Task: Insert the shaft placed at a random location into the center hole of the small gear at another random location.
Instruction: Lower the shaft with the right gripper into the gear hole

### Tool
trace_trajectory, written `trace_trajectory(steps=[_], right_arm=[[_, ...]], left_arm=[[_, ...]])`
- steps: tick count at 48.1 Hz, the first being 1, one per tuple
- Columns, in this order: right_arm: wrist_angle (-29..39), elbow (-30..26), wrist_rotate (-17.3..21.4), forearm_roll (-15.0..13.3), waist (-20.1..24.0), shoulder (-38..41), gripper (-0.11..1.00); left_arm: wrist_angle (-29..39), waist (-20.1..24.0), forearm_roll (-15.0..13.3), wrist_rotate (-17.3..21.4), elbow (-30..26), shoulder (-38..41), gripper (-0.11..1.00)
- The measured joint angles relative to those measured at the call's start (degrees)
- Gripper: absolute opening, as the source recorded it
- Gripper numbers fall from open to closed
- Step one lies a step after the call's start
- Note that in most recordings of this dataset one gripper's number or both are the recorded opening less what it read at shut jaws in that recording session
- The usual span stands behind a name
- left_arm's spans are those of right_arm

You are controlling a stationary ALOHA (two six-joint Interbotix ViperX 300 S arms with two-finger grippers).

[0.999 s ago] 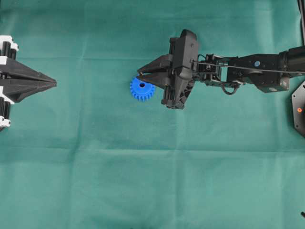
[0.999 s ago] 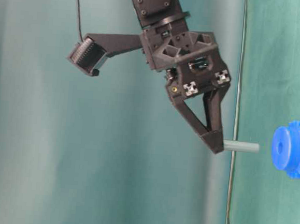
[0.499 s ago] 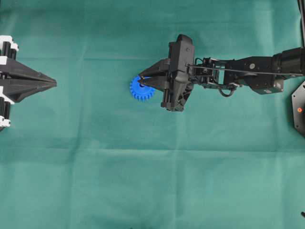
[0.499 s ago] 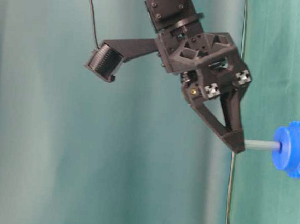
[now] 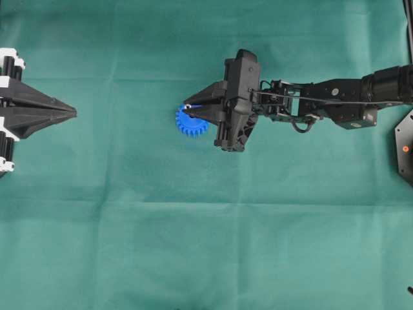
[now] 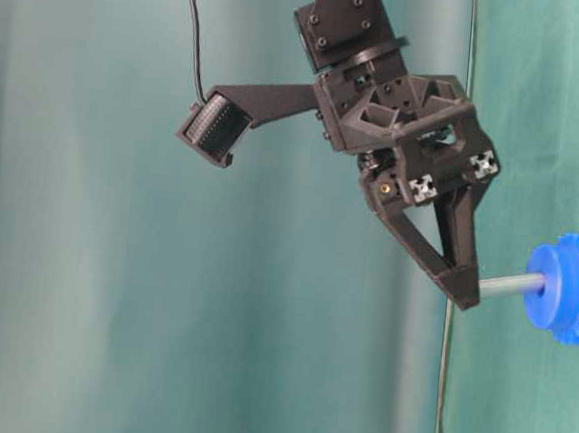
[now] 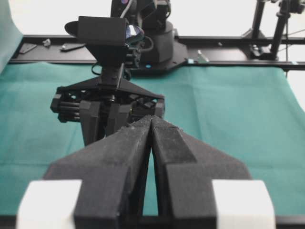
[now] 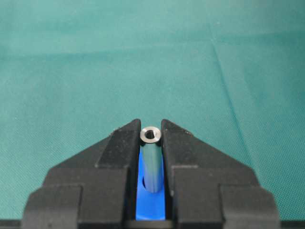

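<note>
The small blue gear (image 5: 193, 124) lies flat on the green cloth; it also shows in the table-level view (image 6: 571, 289). My right gripper (image 5: 188, 107) is over it, shut on the silver-grey shaft (image 6: 511, 285). The shaft's far end rests beside the center hole of the gear's hub. In the right wrist view the shaft (image 8: 152, 160) stands between the fingers (image 8: 121, 143), its ringed top end at the fingertips and its lower end on the blue gear (image 8: 151, 205). My left gripper (image 5: 71, 113) is shut and empty at the left edge; its closed tips (image 7: 151, 120) show in the left wrist view.
Green cloth covers the table (image 5: 206, 226). The right arm (image 5: 322, 100) stretches in from the right edge. A black fixture (image 5: 404, 147) sits at the far right edge. The left wrist view faces the right arm's gripper body (image 7: 107, 102).
My right gripper has moved toward the gear with the shaft. The shaft's free end, earlier apart from the hub, has reached it beside the hole. The left arm has not moved.
</note>
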Motion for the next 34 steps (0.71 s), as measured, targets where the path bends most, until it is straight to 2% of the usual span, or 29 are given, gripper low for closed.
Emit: trace_trajectory(steps=[17,34], right_arm=[[0.70,1.49,0.00,-0.18,-0.09,-4.48,0.13],[0.62,1.41,0.00,-0.26,-0.09,-3.87,0.13]], left_arm=[[0.09,0.00,0.00,-0.53,0.00,0.09,0.00],[0.09,-0.09,0.00,-0.53,0.00,0.09,0.00]])
